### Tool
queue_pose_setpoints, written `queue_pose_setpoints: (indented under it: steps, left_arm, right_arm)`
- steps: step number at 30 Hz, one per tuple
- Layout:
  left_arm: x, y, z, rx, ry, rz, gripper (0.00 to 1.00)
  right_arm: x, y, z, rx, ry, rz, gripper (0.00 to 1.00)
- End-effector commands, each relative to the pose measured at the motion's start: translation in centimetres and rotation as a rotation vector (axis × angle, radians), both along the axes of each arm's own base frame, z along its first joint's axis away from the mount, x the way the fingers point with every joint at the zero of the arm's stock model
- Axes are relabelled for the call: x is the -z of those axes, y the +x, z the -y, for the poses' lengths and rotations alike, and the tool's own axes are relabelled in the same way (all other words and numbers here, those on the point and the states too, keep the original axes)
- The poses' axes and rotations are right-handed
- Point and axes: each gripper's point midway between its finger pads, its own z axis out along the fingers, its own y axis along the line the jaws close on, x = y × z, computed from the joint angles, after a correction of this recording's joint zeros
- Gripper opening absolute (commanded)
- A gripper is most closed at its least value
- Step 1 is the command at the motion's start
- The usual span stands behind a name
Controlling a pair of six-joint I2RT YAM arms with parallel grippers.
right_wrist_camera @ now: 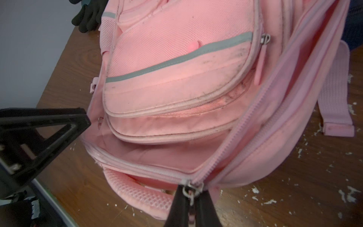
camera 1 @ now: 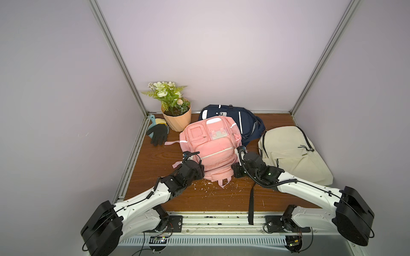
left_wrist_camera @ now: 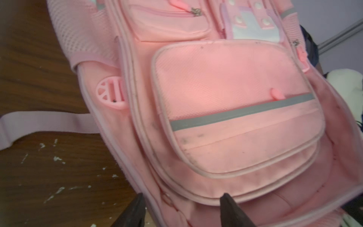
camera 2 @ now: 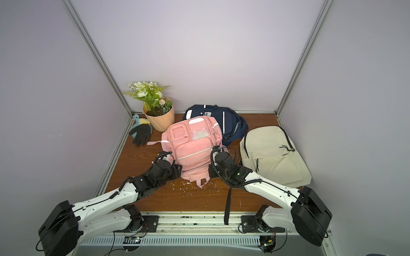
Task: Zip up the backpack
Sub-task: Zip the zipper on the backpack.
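The pink backpack [camera 1: 213, 150] [camera 2: 193, 148] lies face up in the middle of the table. Its main zipper gapes open, and the two rows of teeth meet at the metal slider [right_wrist_camera: 189, 186]. My right gripper [right_wrist_camera: 191, 194] [camera 1: 235, 169] is shut on the zipper pull at the bag's near right corner. At the bag's near left corner my left gripper [left_wrist_camera: 182, 196] [camera 1: 199, 171] is open. One finger is over the wood and the other over pink fabric [left_wrist_camera: 225, 98], with nothing clamped between them. A left finger [right_wrist_camera: 59, 125] shows in the right wrist view.
A navy backpack [camera 1: 239, 119] lies behind the pink one and a cream backpack [camera 1: 292, 153] to its right. A flower pot [camera 1: 176, 117] and a black glove [camera 1: 158, 134] sit at the back left. A black strap [camera 1: 251, 204] hangs over the front edge. White crumbs [camera 1: 206, 188] dot the wood.
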Motion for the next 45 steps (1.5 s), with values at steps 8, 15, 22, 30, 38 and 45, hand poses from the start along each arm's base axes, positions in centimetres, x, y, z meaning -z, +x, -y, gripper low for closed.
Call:
queue_pose_setpoints:
  steps: [8, 15, 22, 30, 38, 45]
  left_arm:
    - [-6.1, -1.9, 9.5, 0.504, 0.088, 0.381, 0.72]
    - [-3.3, -1.8, 12.4, 0.638, 0.147, 0.357, 0.71]
    - [-1.3, 0.1, 12.5, 0.584, 0.237, 0.321, 0.46]
    - [1.5, 0.1, 9.4, 0.473, 0.314, 0.234, 0.04]
    - [3.4, -0.9, 6.2, 0.402, 0.357, 0.19, 0.0]
    - [3.3, -1.6, 6.5, 0.454, 0.34, 0.194, 0.0]
  right_arm:
    - [-4.9, -0.2, -0.9, -0.003, 0.109, 0.124, 0.0]
    - [-5.3, -0.8, -2.0, -0.047, 0.132, 0.113, 0.0]
    - [-4.4, -0.9, -1.9, -0.024, 0.097, 0.097, 0.0]
    - [-3.2, 1.3, 2.2, 0.131, 0.008, 0.071, 0.0]
    - [-3.7, 3.2, 5.6, 0.22, -0.023, 0.063, 0.0]
    - [-3.7, 4.5, 7.0, 0.269, -0.066, 0.082, 0.0]
